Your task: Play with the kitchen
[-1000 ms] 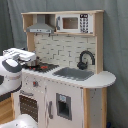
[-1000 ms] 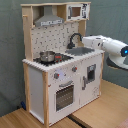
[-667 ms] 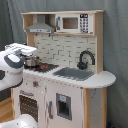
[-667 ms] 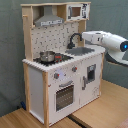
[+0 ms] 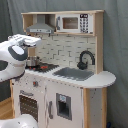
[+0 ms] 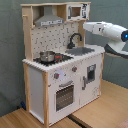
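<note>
The kitchen (image 5: 65,95) (image 6: 50,82) is a white and light-wood toy set. It has a hood (image 5: 40,27), a microwave (image 5: 75,23), a black faucet (image 5: 86,57) over a grey sink (image 5: 75,73), and an oven door (image 6: 65,95). A small metal pot (image 6: 46,56) sits on the stove. My white arm hangs in front of the kitchen. My gripper (image 6: 86,26) (image 5: 36,41) is at upper-shelf height, above the counter, and appears to touch nothing.
The kitchen stands on a wooden surface (image 6: 102,107) in front of a grey-green curtain (image 5: 117,45). Part of my white arm (image 5: 20,122) fills the first exterior view's bottom left corner.
My arm has lifted from about counter height to the level of the hood and microwave. Nothing on the kitchen has moved.
</note>
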### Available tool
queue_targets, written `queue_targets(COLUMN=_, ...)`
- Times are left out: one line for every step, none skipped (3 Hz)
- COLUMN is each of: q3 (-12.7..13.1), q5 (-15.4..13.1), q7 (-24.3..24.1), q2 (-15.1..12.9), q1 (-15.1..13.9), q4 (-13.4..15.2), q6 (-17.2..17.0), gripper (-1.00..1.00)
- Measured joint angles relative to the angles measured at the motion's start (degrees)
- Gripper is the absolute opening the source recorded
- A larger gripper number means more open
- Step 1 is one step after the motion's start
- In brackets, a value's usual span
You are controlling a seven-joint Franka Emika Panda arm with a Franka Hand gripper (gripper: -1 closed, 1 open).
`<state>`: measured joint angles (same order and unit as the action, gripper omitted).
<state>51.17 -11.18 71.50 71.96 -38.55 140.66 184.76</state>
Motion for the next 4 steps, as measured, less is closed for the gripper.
queue_targets(q3=-1.5, q5=0.0, q7=3.5, q2=-4.0, q1=0.0, q4=-2.2, q6=-0.3, gripper=1.0)
queue_targets(q3=-1.8, q5=0.0, q7=6.4, q2=-8.6, q1=-0.8, q4=-4.5, q6=-1.1, gripper=1.0)
queue_targets(q3=-1.8, q5=0.0, q7=8.5, q2=-13.1, q1=-3.6, q4=-6.2, q6=-1.3, gripper=1.0)
queue_targets(q3=-1.2, q5=-0.1, q7=10.1, q2=-16.7, q1=-6.4, q4=-9.8, q6=-2.1, gripper=1.0)
